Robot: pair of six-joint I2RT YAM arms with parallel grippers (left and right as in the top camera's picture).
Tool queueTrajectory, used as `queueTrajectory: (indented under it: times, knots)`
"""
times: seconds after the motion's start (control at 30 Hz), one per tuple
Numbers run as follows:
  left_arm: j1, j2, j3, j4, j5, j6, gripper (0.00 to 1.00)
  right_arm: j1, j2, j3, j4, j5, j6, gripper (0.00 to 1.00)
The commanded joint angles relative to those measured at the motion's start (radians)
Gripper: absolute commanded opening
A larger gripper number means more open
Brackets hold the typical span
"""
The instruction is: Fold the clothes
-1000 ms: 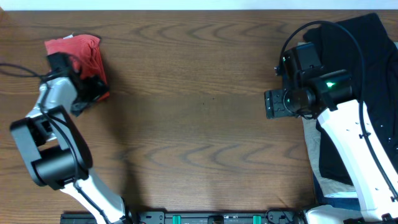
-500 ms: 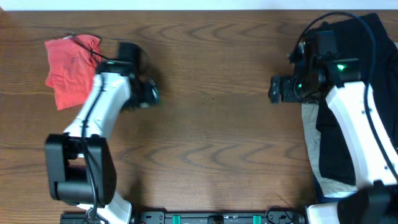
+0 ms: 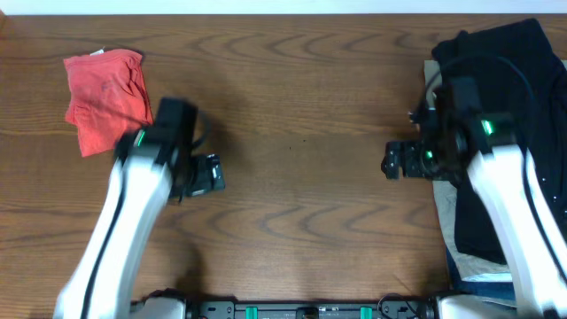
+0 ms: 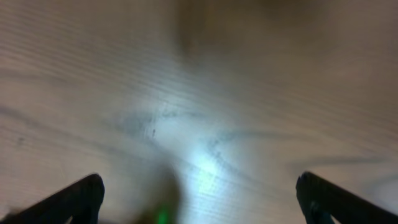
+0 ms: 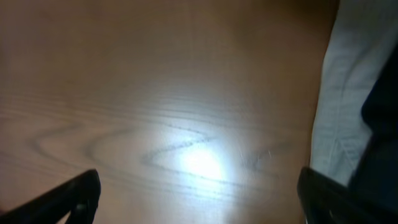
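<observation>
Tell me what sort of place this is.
Probably a robot lab bench for clothes folding: a left arm and right arm over a wood-grain table, an orange-red T-shirt at its far-left corner, black garments heaped on the right.

Orange-red T-shirt (image 3: 104,99); dark brown table (image 3: 292,97) with wavy grain; black garment (image 3: 509,62) over what looks like a whitish cloth (image 5: 339,106).

Your left arm is stretching up from the near edge, with the left gripper (image 3: 208,175) pointing down at the table, blurred in the overhead view. Your right arm is reaching in from the right side, with the right gripper (image 3: 394,161) pointing mostly down. The two are both facing down, well apart. In both wrist views the fingers (image 4: 74,199) are sitting at the bottom corners, jaws spread wide.
</observation>
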Motion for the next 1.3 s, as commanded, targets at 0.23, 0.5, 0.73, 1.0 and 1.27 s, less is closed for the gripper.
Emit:
queueTrajectory:
  times: [0.23, 0.5, 0.73, 1.0, 1.27]
  knots:
    - [-0.042, -0.809, -0.267, 0.259, -0.035, 0.013, 0.98, 0.013, -0.616, -0.399, 0.295, 0.069, 0.019, 0.99]
    - [-0.042, -1.083, -0.267, 0.239, -0.035, 0.013, 0.98, 0.013, -0.778, -0.42, 0.055, 0.069, 0.019, 0.99]
    - [-0.042, -1.101, -0.267, 0.216, -0.035, 0.013, 0.98, 0.013, -0.776, -0.42, -0.069, 0.069, 0.019, 0.99]
    - [-0.042, -1.101, -0.267, 0.127, -0.035, 0.013, 0.98, 0.013, -0.776, -0.42, -0.069, 0.07, 0.019, 0.99]
    - [-0.042, -1.101, -0.267, -0.015, -0.035, 0.013, 0.98, 0.014, -0.837, -0.422, -0.069, 0.152, 0.019, 0.99]
